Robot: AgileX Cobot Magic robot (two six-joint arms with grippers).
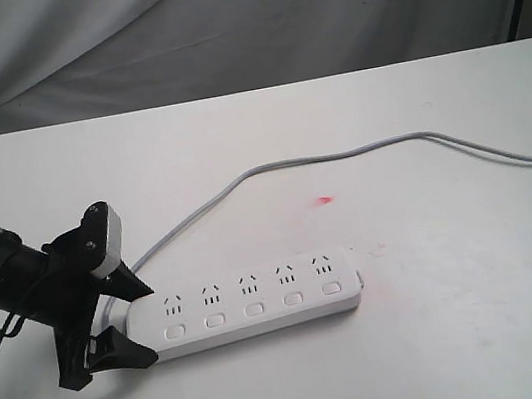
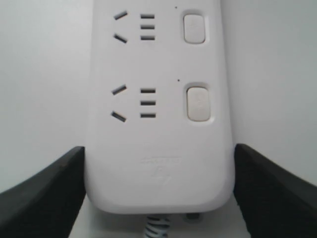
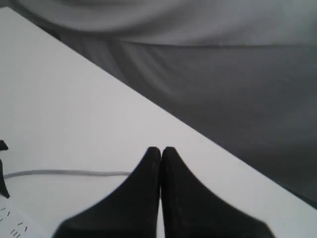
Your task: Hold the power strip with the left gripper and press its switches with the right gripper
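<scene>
Exterior view: the left gripper (image 1: 150, 324) straddles one rounded end of the power strip (image 1: 252, 303), one black finger on each long side. The rest of the strip runs away from the fingertips across the white table (image 1: 458, 260). Its five switches (image 1: 254, 310) sit in a row, the nearest just past the fingers. The grey cord (image 1: 340, 155) leaves the held end and curves off well beyond the gripper. A small red spot (image 1: 325, 199) lies on the table near the strip's far end. The right gripper is out of view here.

Left wrist view: the strip's end fills the gap between the two fingers (image 2: 44, 193), which lie against its sides in a wide grasp. Two switches show ahead of the fingertips.

Right wrist view: the right gripper (image 3: 161, 151) has its fingers pressed together, holding nothing, above the table. The cord passes out of sight behind the fingers. A corner of the strip (image 3: 12, 223) shows off to one side, apart from the fingers.
</scene>
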